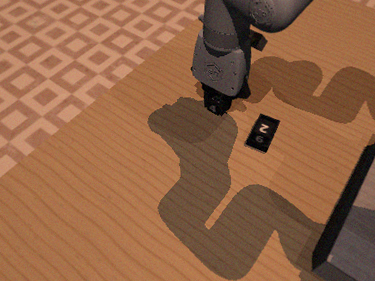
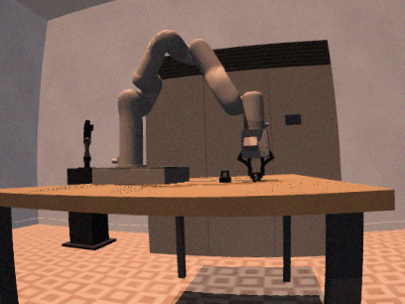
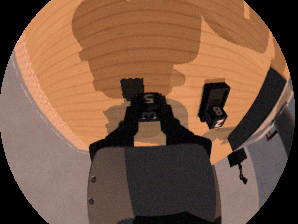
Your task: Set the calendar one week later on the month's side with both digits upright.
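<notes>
My pincer [image 1: 216, 106] [image 2: 256, 174] [image 3: 148, 104] is closed on 1 dark cube [image 1: 213, 108] [image 2: 256, 177] [image 3: 149, 104], with 1 finger against each of 2 opposite sides. It points down, low over the bench [image 1: 112, 192] [image 2: 199, 199] [image 3: 145, 45]; whether the held cube's underside touches the wood, I cannot tell. In the wrist view, its upper face shows me a pale mark that reads like a 5, and the face nearer my palm carries a dimmer digit, too blurred for me to name.

The calendar tray [image 1: 253, 129] [image 2: 224, 181] [image 3: 204, 102] is on the bench, apart from my pincer: at 4 o'clock from it in the top view, 9 o'clock in the exterior view and 3 o'clock in the wrist view. It holds the other cube [image 1: 264, 128] [image 2: 224, 174] [image 3: 217, 116], which sits at the tray's 5 o'clock end in the wrist view; the stretch toward 12 o'clock there is open. That cube shows an 8 on 1 face in the wrist view, and a bright 2-like mark on the face beside it. The 2 cubes are not side by side: 1 is in my grip, outside the tray, and 1 is in it.

My arm's base [image 2: 176, 175] is at 9 o'clock from the tray in the exterior view.
</notes>
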